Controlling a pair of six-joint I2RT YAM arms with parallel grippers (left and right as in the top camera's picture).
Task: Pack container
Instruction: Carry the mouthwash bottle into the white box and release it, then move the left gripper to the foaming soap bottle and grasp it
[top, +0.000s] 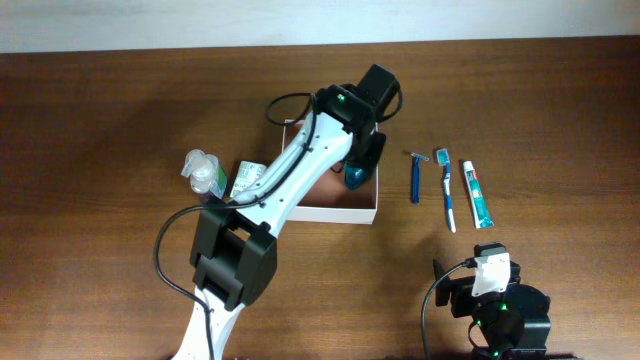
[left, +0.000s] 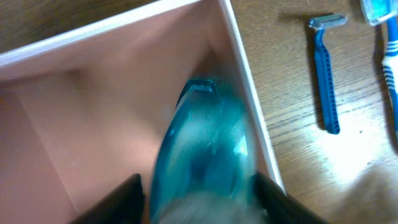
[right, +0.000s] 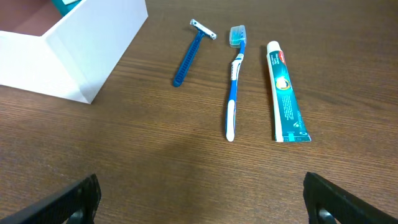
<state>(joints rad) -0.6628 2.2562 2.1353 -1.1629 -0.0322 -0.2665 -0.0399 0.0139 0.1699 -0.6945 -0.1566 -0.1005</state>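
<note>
Wood table; container at centre. Left gripper releasing teal bottle, inside container, close to right wall. Right gripper spread, empty, near right. Risk: bottle strikes wall or topples on release, cause small wall clearance.

Soft, even indoor light, with a faint shadow on the brown wooden table. The left wrist view is blurred: the close translucent teal bottle and white square container smear. The other views are sharp.
</note>
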